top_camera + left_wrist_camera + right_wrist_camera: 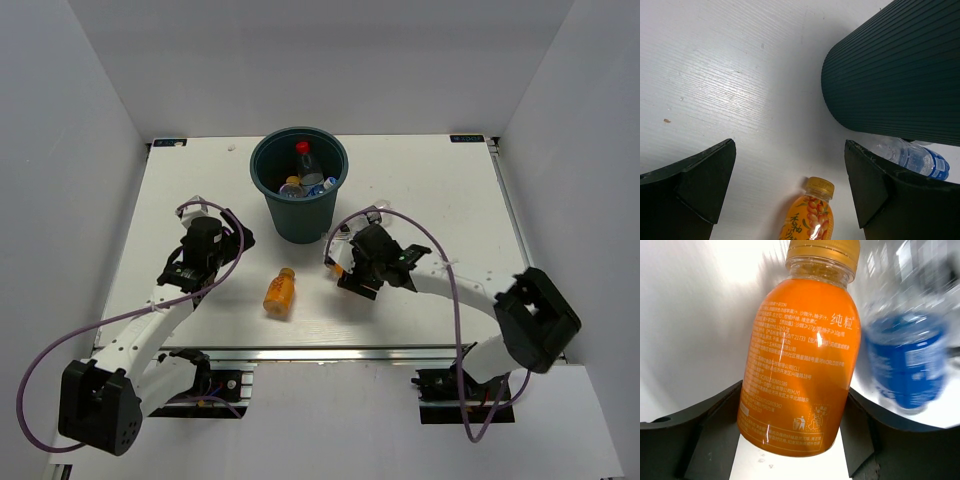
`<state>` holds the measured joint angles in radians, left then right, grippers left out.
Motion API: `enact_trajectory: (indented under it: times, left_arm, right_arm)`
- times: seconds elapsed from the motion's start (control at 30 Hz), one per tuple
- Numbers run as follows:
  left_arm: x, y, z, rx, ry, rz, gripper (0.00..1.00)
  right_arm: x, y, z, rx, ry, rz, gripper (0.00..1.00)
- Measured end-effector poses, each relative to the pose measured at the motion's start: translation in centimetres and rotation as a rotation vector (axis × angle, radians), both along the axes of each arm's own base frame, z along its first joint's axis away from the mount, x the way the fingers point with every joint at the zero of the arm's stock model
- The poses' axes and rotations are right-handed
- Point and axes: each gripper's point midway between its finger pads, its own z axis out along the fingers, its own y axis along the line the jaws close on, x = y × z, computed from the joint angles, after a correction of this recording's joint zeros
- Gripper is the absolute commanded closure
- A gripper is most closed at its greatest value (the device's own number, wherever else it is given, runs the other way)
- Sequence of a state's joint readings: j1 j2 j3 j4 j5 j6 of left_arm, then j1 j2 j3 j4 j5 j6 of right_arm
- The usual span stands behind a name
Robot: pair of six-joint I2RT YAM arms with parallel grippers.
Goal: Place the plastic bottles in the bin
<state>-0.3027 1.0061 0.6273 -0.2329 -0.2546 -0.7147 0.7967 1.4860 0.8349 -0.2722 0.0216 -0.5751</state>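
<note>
The dark teal bin [300, 215] stands at the table's back middle with several plastic bottles in it, one red-capped [303, 147]. One orange bottle [279, 292] lies on the table in front of the bin. My left gripper [232, 240] hangs open to its left, and in the left wrist view that bottle [810, 215] lies below the open left gripper [790, 145]. Another orange bottle [800, 365] sits between the pads of my right gripper [795, 390], which touch both its sides. A clear blue-labelled bottle [905, 360] lies right beside it, by the bin's base [912, 156].
The bin's ribbed wall [895, 70] rises close in front of the left gripper. White walls enclose the table [440, 190] on the left, back and right. The right gripper [347, 265] sits just in front of the bin's base.
</note>
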Motion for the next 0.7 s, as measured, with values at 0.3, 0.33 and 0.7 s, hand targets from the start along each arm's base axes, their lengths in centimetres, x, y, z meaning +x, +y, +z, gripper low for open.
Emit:
enact_trajectory:
  times: [0.3, 0.33, 0.7]
  left_arm:
    - [-0.1, -0.3, -0.2, -0.002, 0.007, -0.021, 0.02]
    - [-0.1, -0.4, -0.2, -0.003, 0.009, -0.023, 0.02]
    - [-1.1, -2.6, -2.2, -0.077, 0.044, -0.133, 0.02]
  right_arm:
    - [-1.0, 5.8, 16.0, 0.476, -0.256, 0.169, 0.42]
    - [-0.9, 6.2, 18.3, 0.536, -0.311, 0.180, 0.44]
    - [6.3, 11.7, 33.1, 0.801, -0.568, 0.070, 0.34]
